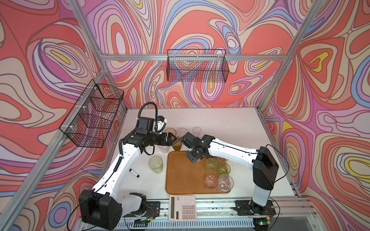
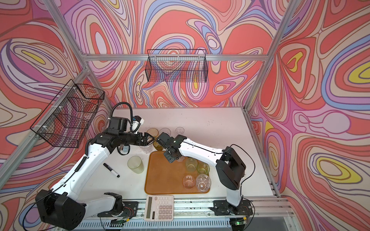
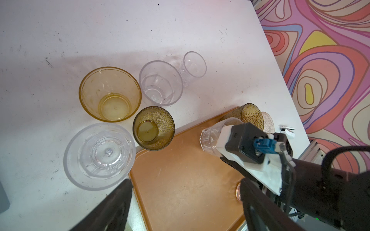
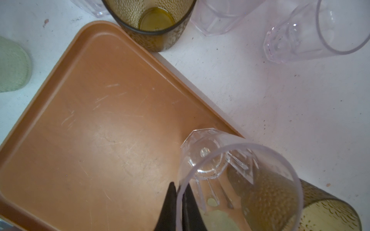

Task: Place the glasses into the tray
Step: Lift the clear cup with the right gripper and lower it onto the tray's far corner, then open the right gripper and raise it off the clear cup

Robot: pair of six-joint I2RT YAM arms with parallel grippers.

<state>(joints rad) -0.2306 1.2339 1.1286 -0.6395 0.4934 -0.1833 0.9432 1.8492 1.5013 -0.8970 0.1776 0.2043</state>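
The tray (image 1: 184, 176) is orange-brown, streaked with pale scratches. The counter (image 1: 230, 124) is white with dark specks. The olive-brown glass (image 3: 153, 128) bears a pebbled pattern, the amber glass (image 3: 110, 94) is plain, the pale green glass (image 1: 155, 164) is cloudy, and the clear faceted glass (image 4: 210, 160) is untinted. The calculator (image 1: 182, 208) is pale pink. The walls (image 1: 180, 24) swirl coral, lilac, blue and yellow.

Bright, even light is falling from above onto the white desk (image 1: 220, 124) in both top views, leaving soft shadows. The walls (image 1: 40, 60) are stretching toward the edges. In the right wrist view the nearest clear glass (image 4: 220, 160) is showing blurred, and pale glare is washing the tray (image 4: 112, 136).
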